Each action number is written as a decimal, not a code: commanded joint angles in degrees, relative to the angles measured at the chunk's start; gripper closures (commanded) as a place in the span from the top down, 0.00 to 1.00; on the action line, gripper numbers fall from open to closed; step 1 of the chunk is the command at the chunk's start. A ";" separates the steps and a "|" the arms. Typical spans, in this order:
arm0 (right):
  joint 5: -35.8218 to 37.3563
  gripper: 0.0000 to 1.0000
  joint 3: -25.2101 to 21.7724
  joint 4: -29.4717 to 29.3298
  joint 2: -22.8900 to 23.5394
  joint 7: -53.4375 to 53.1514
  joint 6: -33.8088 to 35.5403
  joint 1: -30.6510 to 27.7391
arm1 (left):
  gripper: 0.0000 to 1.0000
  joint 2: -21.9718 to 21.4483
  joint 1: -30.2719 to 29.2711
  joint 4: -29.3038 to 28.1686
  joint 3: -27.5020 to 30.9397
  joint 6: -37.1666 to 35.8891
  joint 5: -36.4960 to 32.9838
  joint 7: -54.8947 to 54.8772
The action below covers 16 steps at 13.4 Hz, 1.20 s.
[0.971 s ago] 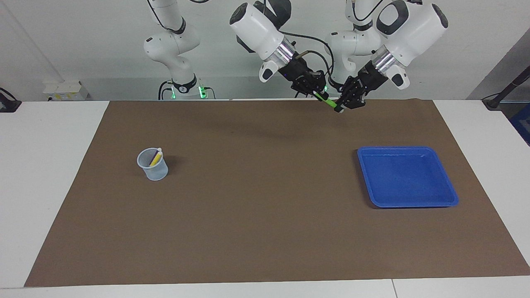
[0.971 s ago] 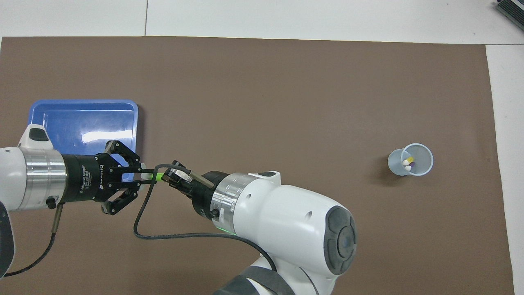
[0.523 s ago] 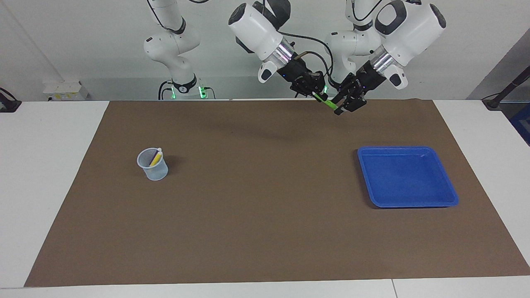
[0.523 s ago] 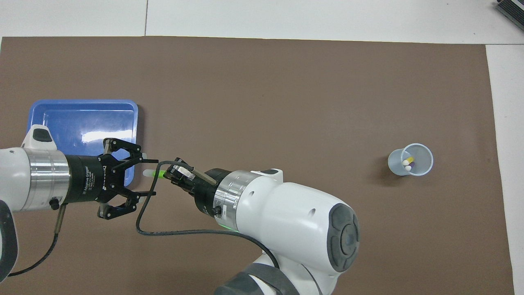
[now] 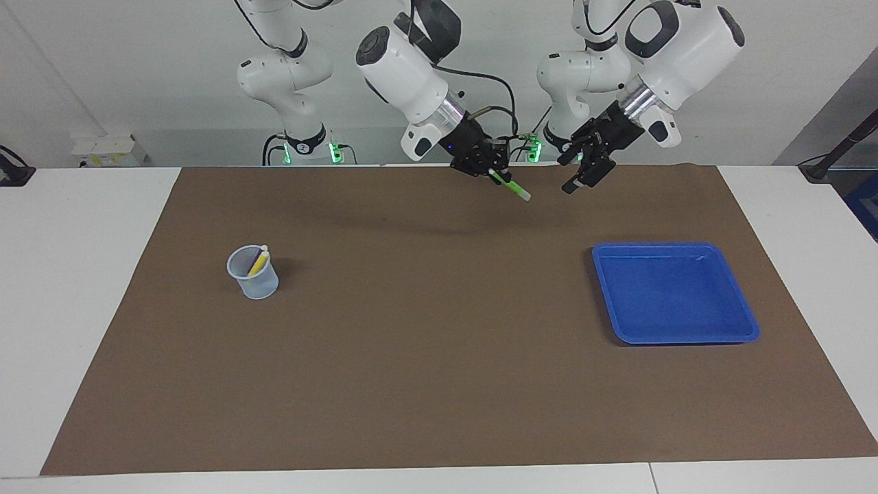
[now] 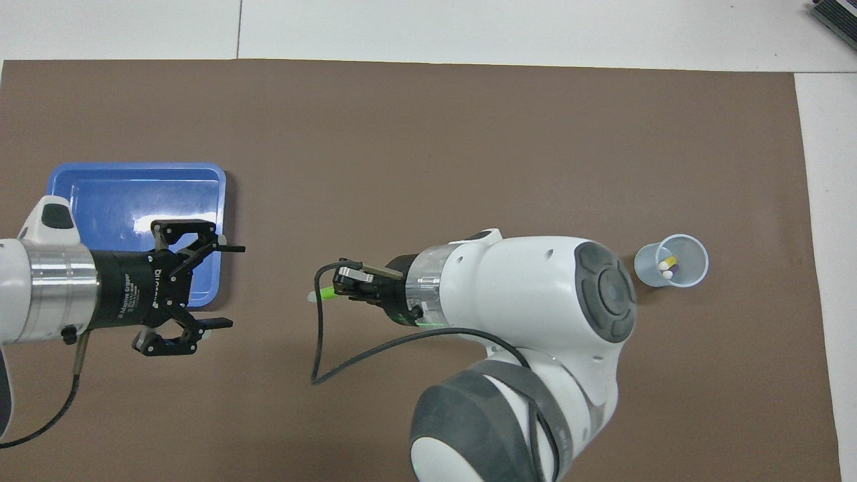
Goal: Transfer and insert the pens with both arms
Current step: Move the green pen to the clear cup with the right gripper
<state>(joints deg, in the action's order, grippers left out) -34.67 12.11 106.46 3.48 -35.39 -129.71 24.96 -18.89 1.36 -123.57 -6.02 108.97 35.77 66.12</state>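
Since a second ago the left tool (image 5: 579,171) has spread its fingers and let go of the green pen (image 5: 511,186), which the right tool (image 5: 490,167), pinching it, has carried off over the brown mat (image 5: 439,384) toward the cup (image 5: 254,274). Purple and yellow pens already stand in that cup (blue tray (image 5: 675,336) empty), so one insertion remains.

Even, bright light fell from above — soft shadows lay on the brown mat (image 5: 439,357) beneath the raised arms and beside the cup (image 5: 253,273). A white glare patch sat on the blue tray (image 6: 137,201) in the overhead view — both views stayed sharp, with the mat's edges slightly bowed there.
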 commanded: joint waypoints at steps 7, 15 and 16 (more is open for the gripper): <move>23.49 0.02 0.37 0.50 -3.21 27.69 24.48 -13.60 | 1.00 -1.85 -10.58 -0.36 0.57 -9.74 -18.52 -45.07; 41.51 0.00 0.28 -0.20 -3.39 65.25 30.83 -22.76 | 1.00 4.99 -13.05 12.01 0.48 -11.15 -34.18 -65.86; 44.04 0.00 0.37 -0.11 -3.39 67.88 30.57 -22.76 | 1.00 6.31 -13.14 14.39 0.48 -11.59 -34.45 -65.77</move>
<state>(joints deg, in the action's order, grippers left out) 5.97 11.65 106.17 0.98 27.41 -99.77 3.11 -16.73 -11.36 -115.49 -5.13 100.09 3.38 1.42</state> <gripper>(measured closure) 0.819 0.000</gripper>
